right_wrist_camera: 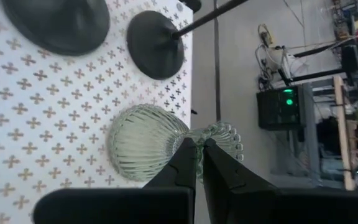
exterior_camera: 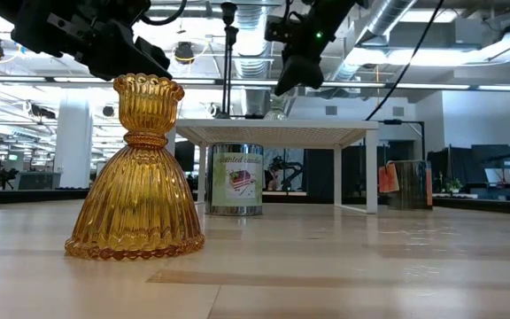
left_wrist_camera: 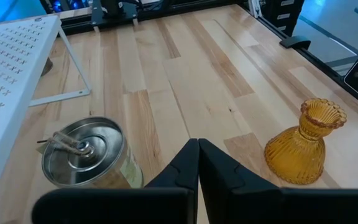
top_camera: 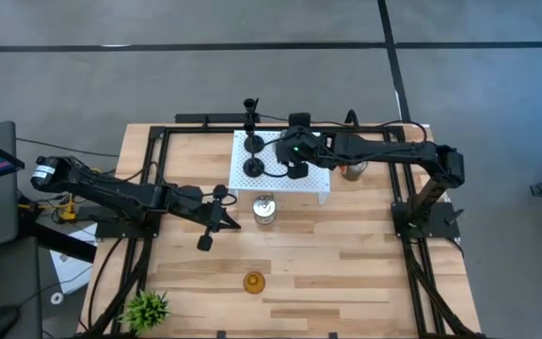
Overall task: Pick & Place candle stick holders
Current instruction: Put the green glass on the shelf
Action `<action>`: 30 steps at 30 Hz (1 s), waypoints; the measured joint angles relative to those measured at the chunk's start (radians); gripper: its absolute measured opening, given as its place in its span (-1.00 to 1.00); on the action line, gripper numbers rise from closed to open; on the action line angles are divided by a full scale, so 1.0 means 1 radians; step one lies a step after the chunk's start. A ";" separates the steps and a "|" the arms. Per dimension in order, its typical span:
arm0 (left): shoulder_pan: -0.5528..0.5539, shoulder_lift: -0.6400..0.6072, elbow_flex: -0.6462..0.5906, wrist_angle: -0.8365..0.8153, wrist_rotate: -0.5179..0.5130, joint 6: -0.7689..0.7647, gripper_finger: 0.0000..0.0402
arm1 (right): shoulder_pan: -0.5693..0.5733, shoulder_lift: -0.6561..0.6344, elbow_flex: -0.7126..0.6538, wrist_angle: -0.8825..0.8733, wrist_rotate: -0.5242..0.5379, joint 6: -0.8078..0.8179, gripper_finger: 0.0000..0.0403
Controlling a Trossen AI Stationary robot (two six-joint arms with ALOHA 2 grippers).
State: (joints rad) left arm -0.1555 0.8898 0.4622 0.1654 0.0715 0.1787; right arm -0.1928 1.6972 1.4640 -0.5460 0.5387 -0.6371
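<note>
Two black candle stick holders stand on their disc bases on a white perforated shelf; both also show in the right wrist view. My right gripper is over the shelf, shut and empty, close to a pale-green glass holder that stands there. The amber glass holder stands on its wide base near the table's near edge. My left gripper is shut and empty, above the table left of a tin. My right gripper comes from above, at a slant, toward the pale-green holder's upper end by its scalloped rim. The glass shows behind the two closed fingers. The holder stands upright with its base on the shelf.
A lidded tin candle stands on the table in front of the shelf, and another can stands right of it. A small green plant sits at the near left corner. Black frame rails run along the table's sides.
</note>
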 joint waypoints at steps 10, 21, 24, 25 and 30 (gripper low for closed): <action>0.000 0.000 0.000 0.000 0.000 0.000 -0.95 | -0.006 0.007 0.003 0.007 -0.036 0.033 -1.00; 0.000 0.000 0.000 0.000 0.000 0.000 -0.95 | -0.006 0.010 0.000 0.004 -0.044 0.036 -0.67; 0.000 0.000 0.000 0.000 0.000 0.000 -0.95 | -0.006 0.010 -0.001 0.004 -0.044 0.036 -0.61; 0.000 0.000 0.000 0.000 0.000 0.000 -0.95 | -0.006 0.010 -0.001 0.005 -0.044 0.036 -0.59; 0.000 0.000 0.000 0.000 0.000 0.000 -0.95 | -0.004 0.012 -0.003 0.025 -0.020 0.028 -0.48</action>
State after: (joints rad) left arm -0.1558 0.8898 0.4622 0.1652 0.0717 0.1787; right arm -0.1965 1.7092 1.4612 -0.5211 0.5186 -0.6086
